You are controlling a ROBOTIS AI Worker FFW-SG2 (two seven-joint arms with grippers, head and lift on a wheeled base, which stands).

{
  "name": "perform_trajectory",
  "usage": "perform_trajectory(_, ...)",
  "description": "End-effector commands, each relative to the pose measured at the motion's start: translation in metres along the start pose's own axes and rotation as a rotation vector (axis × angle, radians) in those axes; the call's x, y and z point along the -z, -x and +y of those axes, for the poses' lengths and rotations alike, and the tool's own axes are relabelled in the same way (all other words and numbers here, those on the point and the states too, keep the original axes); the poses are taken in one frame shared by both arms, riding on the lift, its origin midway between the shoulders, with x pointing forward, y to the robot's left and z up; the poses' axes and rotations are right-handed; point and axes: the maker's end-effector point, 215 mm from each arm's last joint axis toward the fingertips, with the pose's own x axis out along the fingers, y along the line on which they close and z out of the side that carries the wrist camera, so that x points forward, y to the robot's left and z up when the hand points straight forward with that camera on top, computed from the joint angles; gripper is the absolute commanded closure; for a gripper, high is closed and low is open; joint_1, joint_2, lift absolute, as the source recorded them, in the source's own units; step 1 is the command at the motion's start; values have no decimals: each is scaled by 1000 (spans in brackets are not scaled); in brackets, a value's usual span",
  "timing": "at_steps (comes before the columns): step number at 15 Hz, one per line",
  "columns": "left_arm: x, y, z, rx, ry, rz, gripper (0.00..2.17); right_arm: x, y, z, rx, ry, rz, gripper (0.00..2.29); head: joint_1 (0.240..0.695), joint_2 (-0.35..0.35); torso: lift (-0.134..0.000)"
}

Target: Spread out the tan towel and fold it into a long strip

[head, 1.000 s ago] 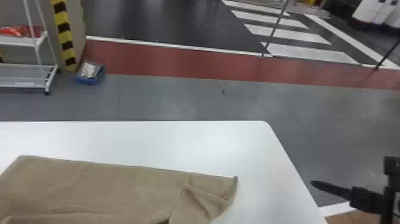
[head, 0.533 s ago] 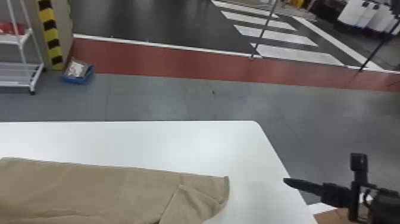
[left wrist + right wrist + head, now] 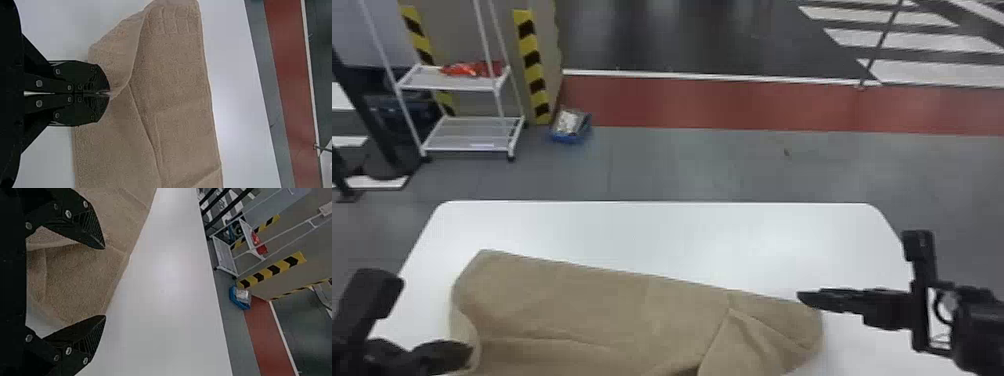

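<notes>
The tan towel (image 3: pixel 612 310) lies on the white table (image 3: pixel 652 225), its right end creased with a flap turned over. At the towel's left end is my left gripper (image 3: pixel 469 352); in the left wrist view the left gripper (image 3: pixel 109 94) is shut on an edge of the towel (image 3: pixel 180 74), which rises in a fold at its fingertips. My right gripper (image 3: pixel 799 296) is over the towel's right end, and in the right wrist view the right gripper (image 3: pixel 105 282) stands open, with the towel (image 3: pixel 78 278) below and between its fingers.
Beyond the table's far edge stand a white wire shelf (image 3: pixel 477 132) and a blue box (image 3: pixel 571 127) on the floor. A thin pole (image 3: pixel 882 42) rises farther back on the right. Bare white tabletop runs behind the towel.
The head view has swung left, bringing the left arm and the table's left corner into sight. My right gripper has moved inward from beyond the table's right edge to the towel's right end.
</notes>
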Motion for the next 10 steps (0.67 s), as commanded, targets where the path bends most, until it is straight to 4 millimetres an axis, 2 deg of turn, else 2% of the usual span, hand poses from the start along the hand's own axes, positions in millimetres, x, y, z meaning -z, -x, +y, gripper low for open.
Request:
perform_trajectory(1, 1, -2, -1, 3, 0, 3, 1909, 15, -41, 34, -54, 32, 75, 259, 695, -24, 0)
perform_trajectory(4, 0, -3, -1, 1, 0, 2, 1909, 30, -70, 61, -83, 68, 133, 289, 695, 62, 0)
perform_trajectory(6, -2, -4, -2, 3, -3, 1, 1909, 39, -83, 65, -65, 81, 186, 289, 695, 96, 0)
perform_trajectory(7, -3, -4, -3, 5, -3, 0, 1909, 40, -86, 65, -64, 77, 192, 380, 695, 106, 0)
perform_trajectory(10, -2, -4, -2, 3, -3, 1, 1909, 45, -89, 63, -42, 65, 233, 407, 695, 126, 0)
